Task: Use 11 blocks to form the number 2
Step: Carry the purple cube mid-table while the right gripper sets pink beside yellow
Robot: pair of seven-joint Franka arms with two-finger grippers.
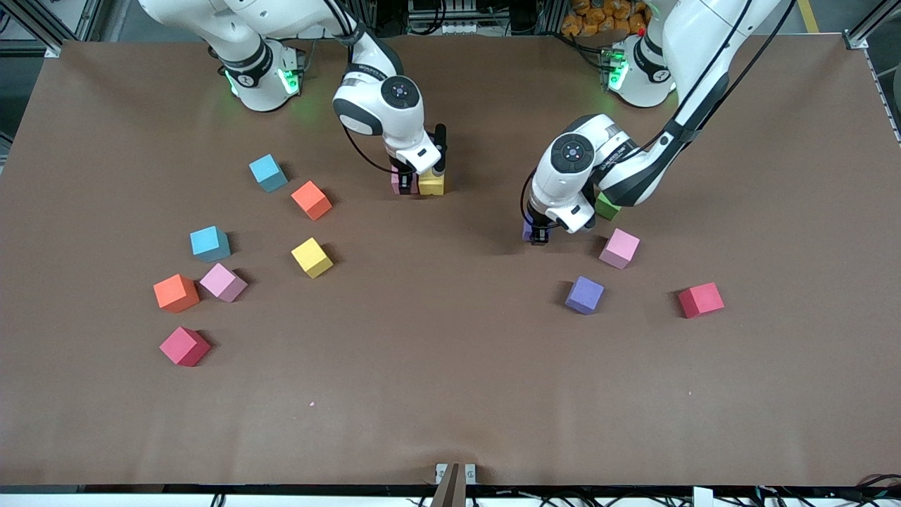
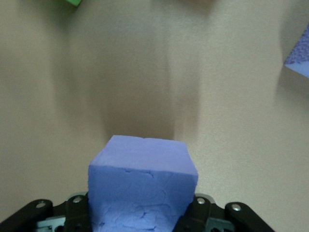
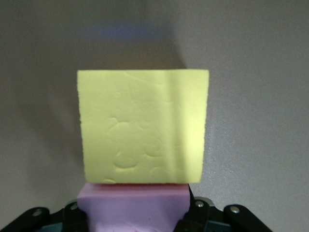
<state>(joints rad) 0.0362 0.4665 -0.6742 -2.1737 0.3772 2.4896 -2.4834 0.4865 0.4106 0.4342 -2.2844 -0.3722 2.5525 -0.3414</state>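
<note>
Scattered toward the right arm's end of the table lie loose blocks [image 1: 312, 257]; their dented matte faces suggest light, slightly yielding foam, best pinched across two flat opposite sides. The right gripper [image 1: 405, 184] is down at the table, jaws closed on a pink block [image 3: 133, 208] that touches a yellow block [image 1: 431, 184]. The left gripper [image 1: 538, 236] grips a purple block [image 2: 143, 181], with a green block [image 1: 607, 206] just beside its arm. Bare table [image 1: 450, 380] between the two grippers and nearer the front camera leaves ample room; the edges are well apart from everything.

Even overhead light, soft shadows beside each cube (wrist views slightly soft up close).
</note>
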